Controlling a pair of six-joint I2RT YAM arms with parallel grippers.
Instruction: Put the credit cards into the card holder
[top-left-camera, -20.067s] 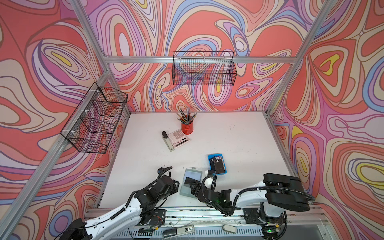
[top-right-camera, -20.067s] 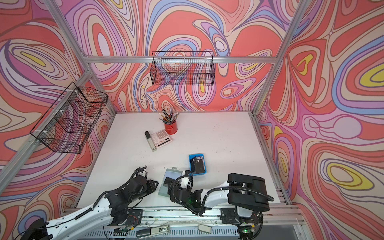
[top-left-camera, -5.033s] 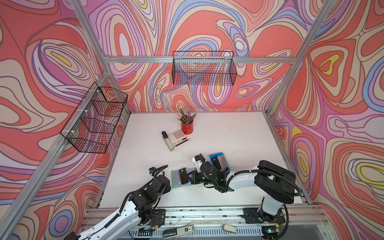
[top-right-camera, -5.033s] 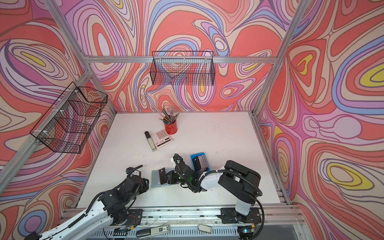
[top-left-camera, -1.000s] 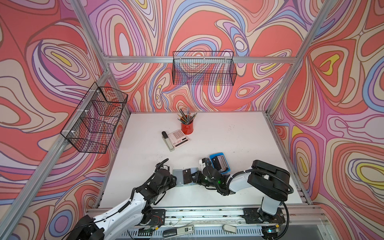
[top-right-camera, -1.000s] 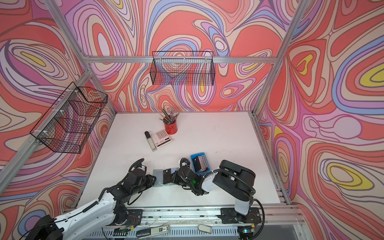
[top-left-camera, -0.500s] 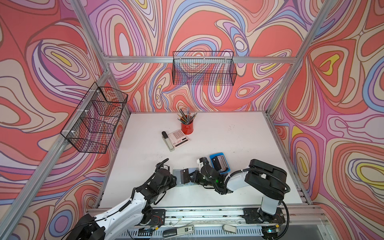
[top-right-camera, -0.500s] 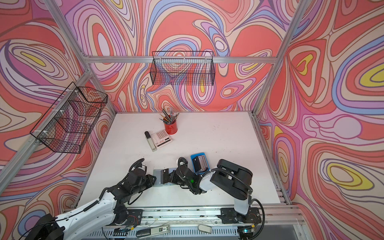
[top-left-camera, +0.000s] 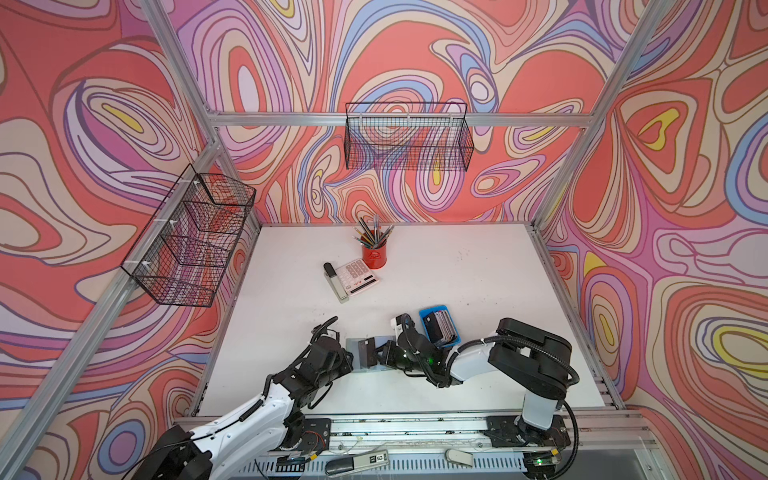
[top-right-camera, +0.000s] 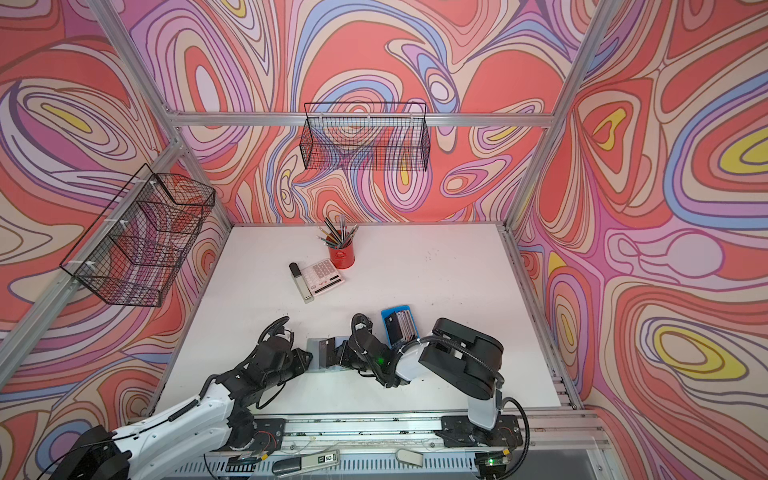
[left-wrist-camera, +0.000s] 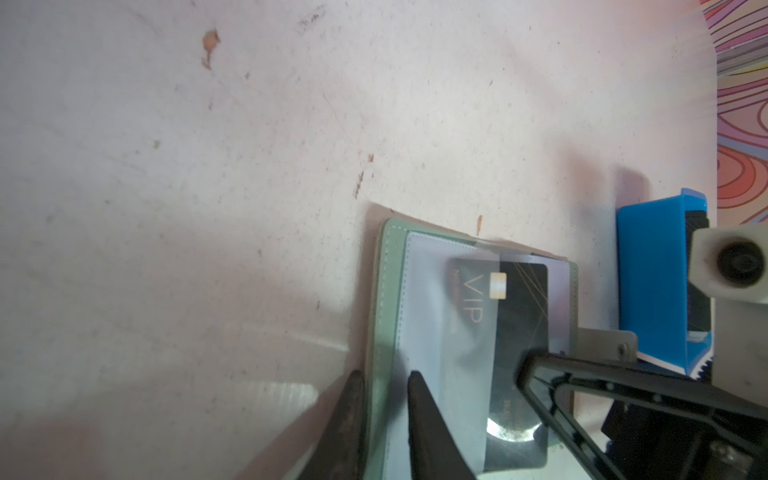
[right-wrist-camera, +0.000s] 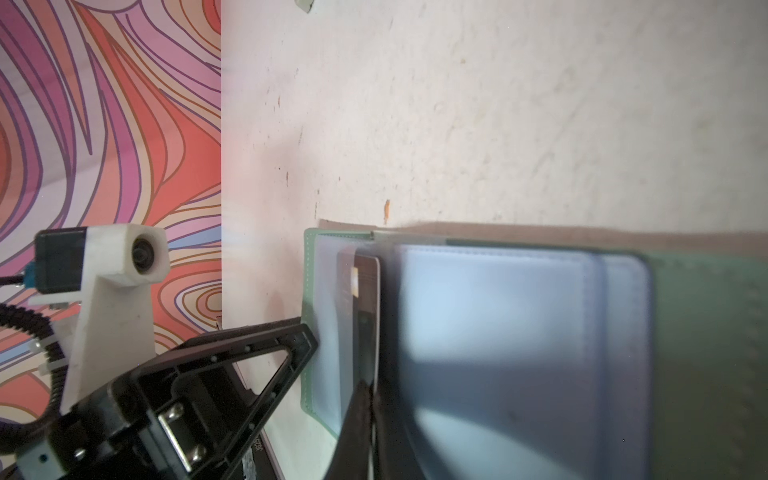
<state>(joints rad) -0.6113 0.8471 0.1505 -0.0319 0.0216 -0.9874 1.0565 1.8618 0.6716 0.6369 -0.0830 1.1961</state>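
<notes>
The sage-green card holder (top-left-camera: 356, 352) lies open on the white table near the front, its clear sleeves (left-wrist-camera: 432, 316) facing up. My left gripper (left-wrist-camera: 386, 395) pinches the holder's left cover edge, one finger beside the cover and one on the sleeve. My right gripper (right-wrist-camera: 371, 384) is shut on a black credit card (left-wrist-camera: 519, 316) marked VIP, whose leading part sits under a clear sleeve flap. In both top views the two grippers (top-left-camera: 380, 355) (top-right-camera: 308, 359) face each other across the holder (top-right-camera: 316, 353). More credit cards (top-left-camera: 442, 330) stand in the blue tray (top-left-camera: 428, 312).
The blue tray (top-right-camera: 390, 312) sits just behind my right wrist. Farther back stand a red pencil cup (top-left-camera: 374, 257), a calculator (top-left-camera: 358, 276) and a grey-black bar (top-left-camera: 334, 282). Wire baskets (top-left-camera: 195, 237) (top-left-camera: 409, 143) hang on the left and back walls.
My right gripper has pushed the black card slightly left, deeper over the holder's sleeve. The left gripper's jaws have narrowed a little on the cover edge.
</notes>
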